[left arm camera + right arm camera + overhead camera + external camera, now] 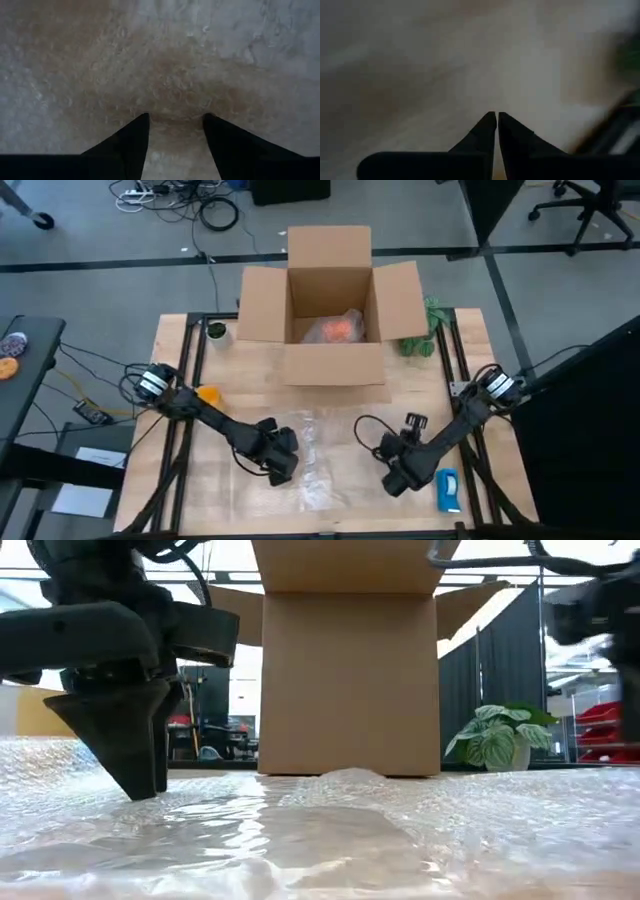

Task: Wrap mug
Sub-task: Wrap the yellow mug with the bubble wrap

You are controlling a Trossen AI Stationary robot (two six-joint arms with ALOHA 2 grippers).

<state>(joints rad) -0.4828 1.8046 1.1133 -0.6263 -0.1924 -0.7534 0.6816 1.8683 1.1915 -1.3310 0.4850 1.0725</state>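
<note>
To the left of the open cardboard box (330, 300) at the far edge of the tabletop (420, 395), the orange mug (340, 330) sits unwrapped. In front of the box, a sheet of bubble wrap (315, 455) lies spread flat. The left claw (283, 458) presses its tips onto the sheet's edge, fingers apart and holding nothing. The right claw (395, 477) hovers on the sheet's other side, fingers pinched together and empty, just beside a blue-and-white object (448, 490). A small green plant (425, 330) stands beside the box.
</note>
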